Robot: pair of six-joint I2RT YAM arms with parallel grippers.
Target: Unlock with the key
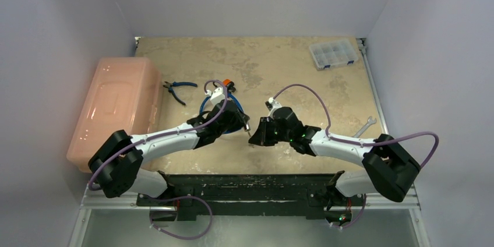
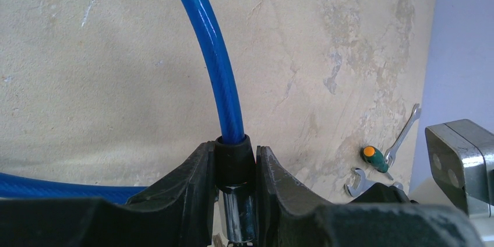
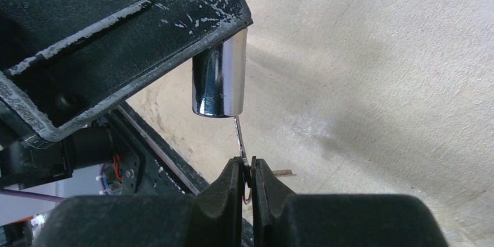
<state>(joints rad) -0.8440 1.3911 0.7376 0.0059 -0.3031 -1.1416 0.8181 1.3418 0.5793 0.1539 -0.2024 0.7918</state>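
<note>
**Condition.** Your left tool (image 2: 235, 168) is clamped on the black collar (image 2: 234, 151) of the lock. The chrome lock cylinder (image 3: 220, 81) projects beyond the grip, and the blue cable (image 2: 212, 49) arches away over the counter (image 1: 303, 78). Your right tool (image 3: 247, 171) is pinched tight on the head of the key (image 3: 239, 136). The key's blade reaches up to the cylinder's end face. Lock and key are both held in the air between the two arms, over the near middle of the counter.

**Risks, as judged:**
1. A good stretch of blade shows between the right tool and the cylinder, so the key looks only partly seated. If you turn it now, it may fail to engage or the thin blade may twist.
2. The blade appears slightly off the cylinder's axis. Pushing along that line could jam or bend it.
3. The pinch on the key is narrow. Turning force could make the key pivot or slip free.
4. The collar is round, so the lock may spin in the left tool instead of releasing.
5. The cable's stiffness could drag the cylinder off line.
</note>
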